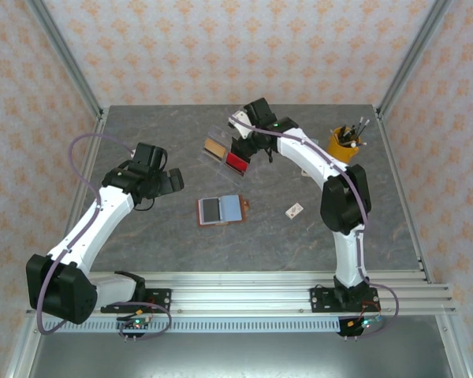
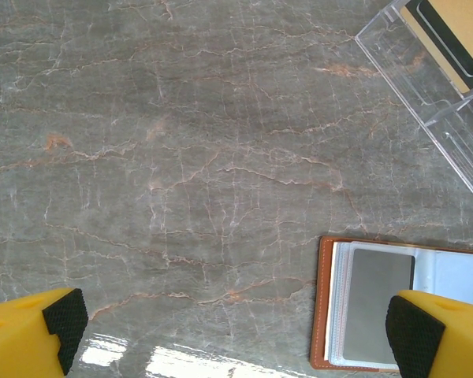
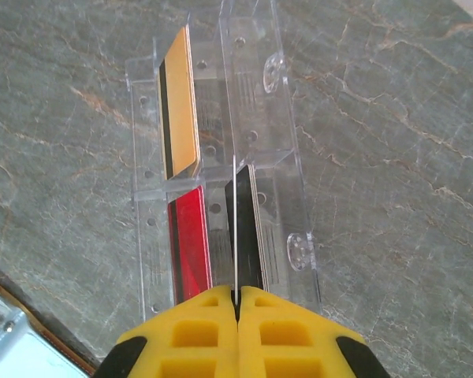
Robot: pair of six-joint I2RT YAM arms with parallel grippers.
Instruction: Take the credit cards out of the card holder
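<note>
Right under the lens, my right gripper [image 3: 236,298] has its chunky yellow plastic fingers [image 3: 197,331] pressed tight together, pinching a card [image 3: 249,236] by its near end: thin, seen edge-on as a pale line. The black card stands down in the clear acrylic tray [image 3: 270,75], a hard see-through box with thin dividing walls and small round holes. Just beside the black card, the red card [image 3: 191,236] stands on edge, shiny. In the section beyond it the tan card [image 3: 180,102] leans tilted, a dark stripe running along one long side. Whether red and black share one compartment, I cannot tell. Over on the other side, my left gripper [image 2: 235,335] hangs spread wide above the table [image 2: 181,157], yellow fingers with black textured pads [image 2: 63,324] at the two lower corners of the view. The tabletop is grey stone-look, veined with pale and rusty lines. The card holder [image 2: 394,311] lies opened flat there, just inside my right-hand finger and near the tray: brown leather border, rounded corner, blue-grey pockets, a dark grey rectangle in the near one. From above, a small white tag [image 1: 294,209] lies apart, and a yellow cup [image 1: 344,145] holds pens.
</note>
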